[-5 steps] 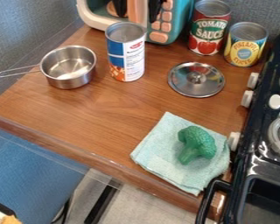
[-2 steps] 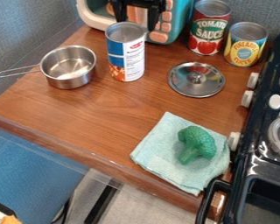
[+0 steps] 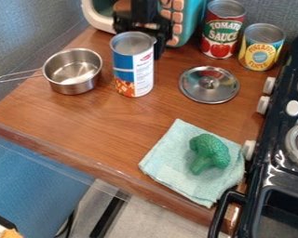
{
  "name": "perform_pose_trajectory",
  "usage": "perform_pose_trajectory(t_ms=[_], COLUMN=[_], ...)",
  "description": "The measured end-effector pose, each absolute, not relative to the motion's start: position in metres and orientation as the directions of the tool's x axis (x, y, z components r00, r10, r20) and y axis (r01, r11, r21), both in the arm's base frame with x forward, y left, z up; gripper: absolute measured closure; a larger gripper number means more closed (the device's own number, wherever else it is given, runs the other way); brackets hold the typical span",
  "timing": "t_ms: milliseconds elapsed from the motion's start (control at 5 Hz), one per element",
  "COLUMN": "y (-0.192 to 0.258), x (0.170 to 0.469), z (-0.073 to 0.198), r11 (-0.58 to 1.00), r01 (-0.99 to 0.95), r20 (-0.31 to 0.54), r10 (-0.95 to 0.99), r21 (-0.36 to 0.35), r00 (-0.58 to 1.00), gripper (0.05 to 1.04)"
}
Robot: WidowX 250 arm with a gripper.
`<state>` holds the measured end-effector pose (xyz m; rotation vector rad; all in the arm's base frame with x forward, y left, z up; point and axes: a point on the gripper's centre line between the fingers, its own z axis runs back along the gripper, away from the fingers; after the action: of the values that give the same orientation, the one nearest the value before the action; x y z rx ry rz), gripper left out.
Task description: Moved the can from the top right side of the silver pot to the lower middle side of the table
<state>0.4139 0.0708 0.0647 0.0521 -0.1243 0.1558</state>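
The black gripper (image 3: 143,29) is at the top of the camera view, close behind the can (image 3: 133,65) and partly hidden by its upper rim. This can is blue, white and orange and stands upright on the wooden table (image 3: 108,125). To its left is the silver pot (image 3: 74,72), an open pan whose wire handle points left. A strip of bare wood separates pot and can. Whether the gripper holds the can or only touches it from behind cannot be made out.
Right of the can lies a silver lid (image 3: 208,84). Tomato sauce (image 3: 223,29) and pineapple (image 3: 261,47) cans stand behind it, beside a teal toy microwave (image 3: 189,21). Green broccoli (image 3: 209,153) rests on a cloth (image 3: 170,160); a black stove (image 3: 276,162) borders the right.
The gripper has come down and forward from the microwave to the can's back. The can has shifted a little toward the table's front edge and is still upright.
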Motion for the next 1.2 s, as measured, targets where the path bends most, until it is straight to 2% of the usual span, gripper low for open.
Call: perform_pose_trajectory(t_ms=[600, 800, 1200], y=[0.043, 0.037, 0.033], x=[0.359, 0.335, 0.304], z=[0.091, 0.092, 0.087], r11=[0.998, 0.999, 0.999], r01=[-0.035, 0.004, 0.020], r20=[0.133, 0.114, 0.076], r10=[0.028, -0.010, -0.023], r21=[0.049, 0.051, 0.037], r00=[0.991, 0.993, 0.997], gripper=[0.083, 0.083, 0.083])
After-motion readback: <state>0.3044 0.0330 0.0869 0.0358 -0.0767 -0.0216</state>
